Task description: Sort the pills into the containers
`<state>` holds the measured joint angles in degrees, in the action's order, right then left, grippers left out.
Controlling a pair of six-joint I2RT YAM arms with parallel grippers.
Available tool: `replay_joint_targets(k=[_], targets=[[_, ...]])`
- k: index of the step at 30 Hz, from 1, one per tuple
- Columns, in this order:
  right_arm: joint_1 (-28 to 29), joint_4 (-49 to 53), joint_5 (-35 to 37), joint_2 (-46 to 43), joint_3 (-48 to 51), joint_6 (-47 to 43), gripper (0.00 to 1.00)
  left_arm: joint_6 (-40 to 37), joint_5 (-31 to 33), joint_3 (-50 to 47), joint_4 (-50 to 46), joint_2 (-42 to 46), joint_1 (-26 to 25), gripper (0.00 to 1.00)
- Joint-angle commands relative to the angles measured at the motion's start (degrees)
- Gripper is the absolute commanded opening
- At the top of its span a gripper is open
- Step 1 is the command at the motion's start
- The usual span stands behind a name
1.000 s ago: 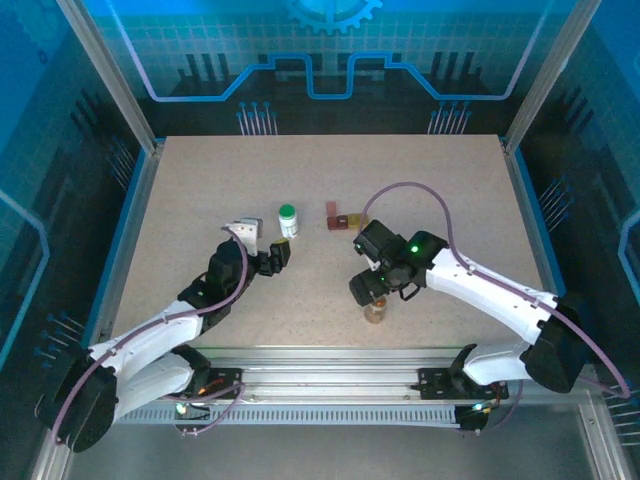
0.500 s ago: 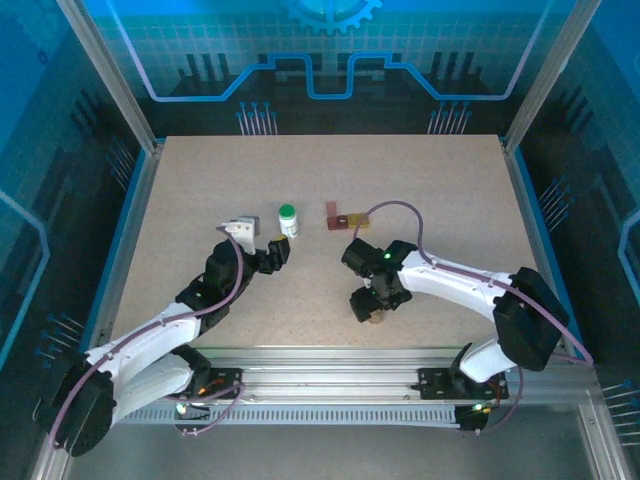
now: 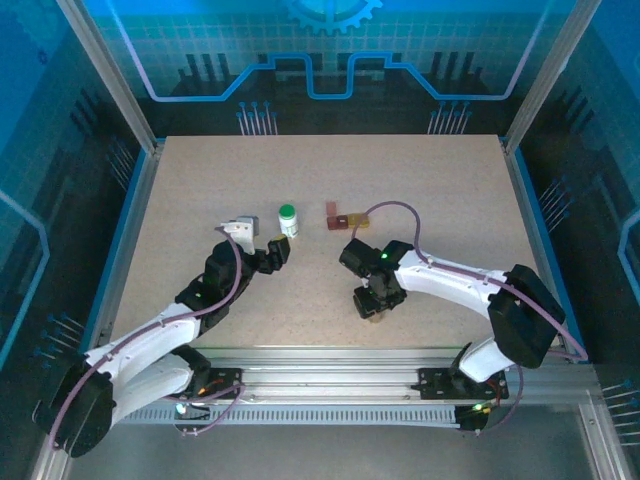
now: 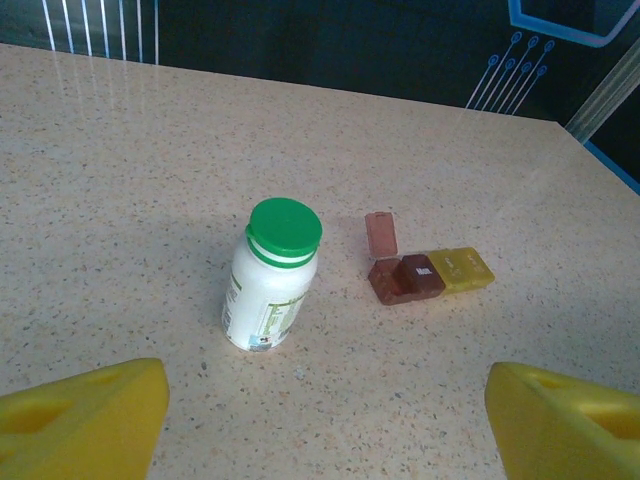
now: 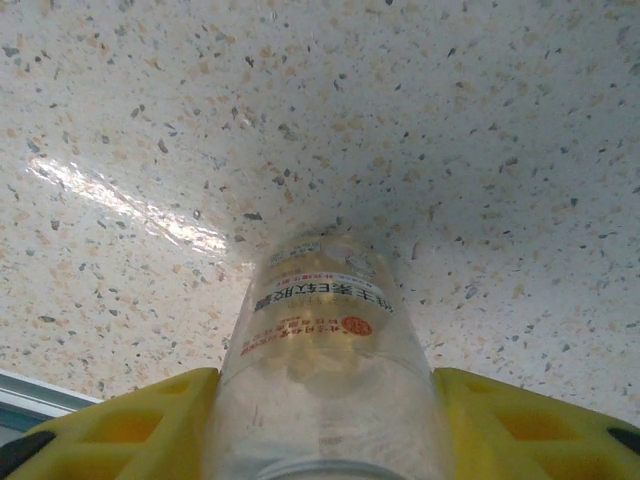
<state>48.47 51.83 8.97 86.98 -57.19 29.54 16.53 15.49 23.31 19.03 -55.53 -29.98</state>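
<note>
Top external view has the beige speckled tabletop [image 3: 200,190] as its widest surface, with the white left arm [image 3: 160,330] and white right arm [image 3: 460,280] reaching in from the near edge.

The left gripper [image 3: 278,252] sits just short of a white bottle with a green cap [image 3: 288,220], which stands upright near the middle of the tabletop. In the left wrist view, this gripper [image 4: 325,430] has its yellow fingertips [image 4: 80,420] spread wide with nothing between them, and the white bottle [image 4: 275,290] stands ahead of the gap and apart from it.

The right gripper [image 3: 372,303] points down near the front edge, over a small clear plastic bottle [image 3: 376,316]. In the right wrist view, the clear bottle [image 5: 330,380] stands between the yellow fingers [image 5: 120,425], which lie against its two sides, so the right gripper [image 5: 325,430] is clamped on it. Its contents are too blurred to make out.

The small square dark red box [image 3: 333,215] and the small square yellow box [image 3: 355,222] lie side by side and touching, to the right of the white bottle. They are beyond the right gripper and well apart from it. The left wrist view shows the dark red box [image 4: 405,280] with a lid flipped up and the yellow box [image 4: 462,270] closed beside it, both ahead of the left gripper and to the right.
</note>
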Motion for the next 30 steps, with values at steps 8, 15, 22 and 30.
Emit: replay_joint_targets(k=[8, 15, 22, 30], targets=[[-5.32, 8.7, 0.79, -2.51, -13.68, -9.39, 0.49, -7.92, -17.03, -0.19, 9.43, -5.61, -0.21, 0.84], [-8.98, 13.73, -4.62, -1.26, -25.32, -17.08, 0.5, -22.71, -38.89, -9.45, 45.95, -17.37, -0.18, 0.85], [-8.85, 12.22, -12.38, -1.38, -31.55, -17.22, 0.5, -32.36, -48.15, -5.69, 61.3, -32.51, -1.82, 0.81], [-8.88, 3.26, -15.33, -5.5, -27.47, -10.22, 0.5, -34.97, -43.9, -0.66, 61.31, -37.54, -3.01, 0.8]])
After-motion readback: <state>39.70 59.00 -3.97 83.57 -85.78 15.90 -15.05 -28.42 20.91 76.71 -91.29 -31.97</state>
